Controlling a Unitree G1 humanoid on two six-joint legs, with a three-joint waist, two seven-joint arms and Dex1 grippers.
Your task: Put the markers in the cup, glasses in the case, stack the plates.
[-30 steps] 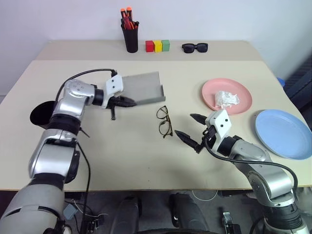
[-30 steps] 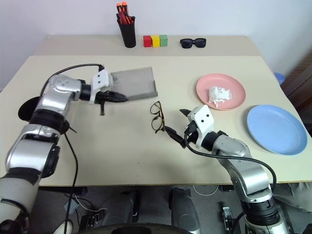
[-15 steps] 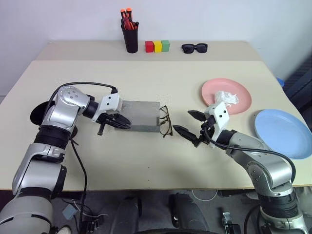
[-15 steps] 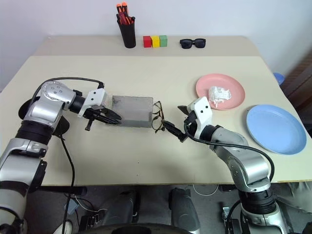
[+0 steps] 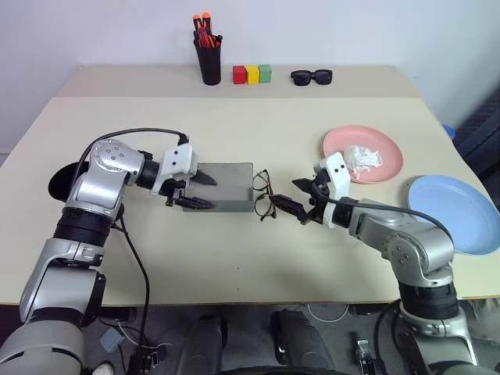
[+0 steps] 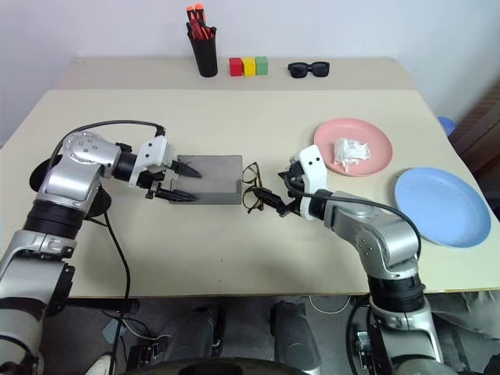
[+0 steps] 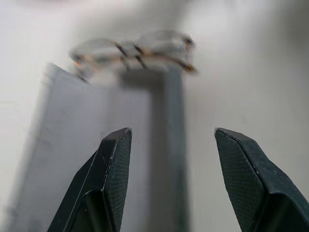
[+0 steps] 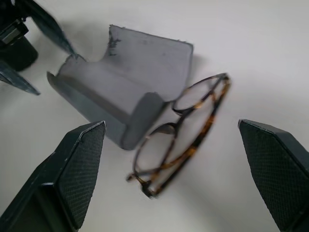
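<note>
1. Glasses (image 5: 264, 196) are the business right now: they lie folded on the desk (image 5: 312, 117) near its middle, touching the right end of the case (image 5: 223, 187), lenses edge-on to it.
2. That case lies open and flat, its hollow turned up and its right end close to the frames, which looks like the reason it sits there: a short lift would drop the frames in.
3. Right gripper (image 5: 296, 197) comes in low from the pink-plate side, its two black fingers spread wide and holding nothing, one tip either side of the frames in the right wrist view, lined up for a pinch.
4. Left gripper (image 5: 196, 190) hovers over the case's far end, fingers parted, gripping nothing; my read is that it has just let go of the case.
5. Pink plate (image 5: 366, 153) with the crumpled tissue (image 5: 361, 158) sits toward the right edge, the blue plate (image 5: 455, 213) just beside it at that edge, not yet stacked.
6. Cup (image 5: 66, 181) waits at the left edge behind the left arm; I cannot pick out the markers.
</note>
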